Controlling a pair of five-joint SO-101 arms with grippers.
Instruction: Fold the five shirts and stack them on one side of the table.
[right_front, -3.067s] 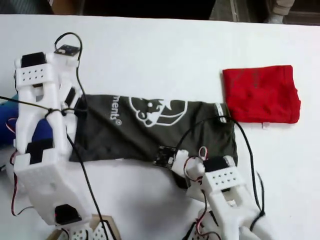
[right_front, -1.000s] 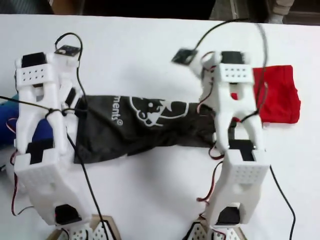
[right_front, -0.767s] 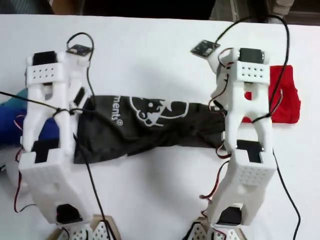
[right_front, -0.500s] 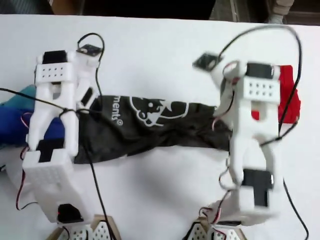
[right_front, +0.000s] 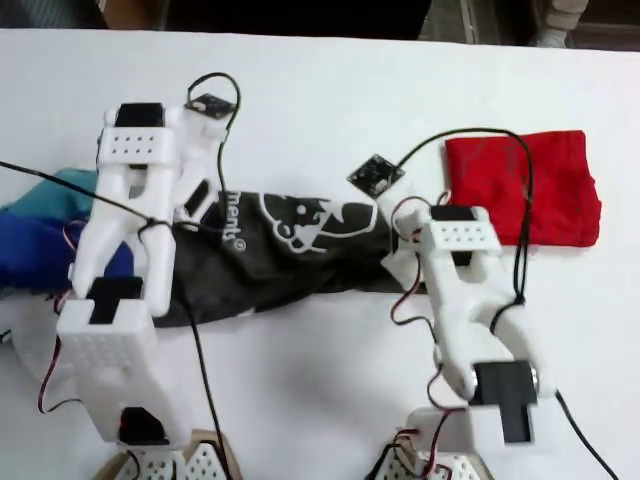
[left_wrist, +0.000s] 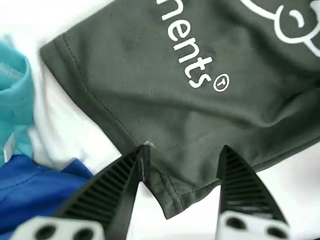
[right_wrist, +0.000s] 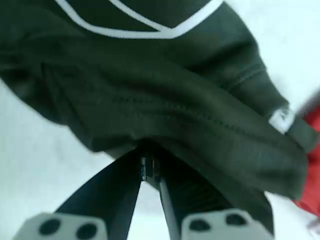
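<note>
1. The dark shirt (right_front: 300, 250), with white print, lies bunched lengthwise across the middle of the white table (right_front: 300, 90) and spans the space between the two arms.
2. The left claw (left_wrist: 185, 152) is open. Its two fingers stand apart on either side of a corner of the dark shirt's hem, at the end nearest the printed letters.
3. The right claw (right_wrist: 150, 167) is closed and pinches a fold of the dark shirt at the opposite end.
4. The red shirt (right_front: 522, 188) lies folded flat on the right side of the table, just beside the end held by the right claw.
5. The blue shirt (right_front: 35, 255) and the teal shirt (right_front: 60, 190) lie heaped together at the left edge of the table, beside the left arm.
6. In the left wrist view, a strip of bare table separates both from the dark shirt's corner.
</note>
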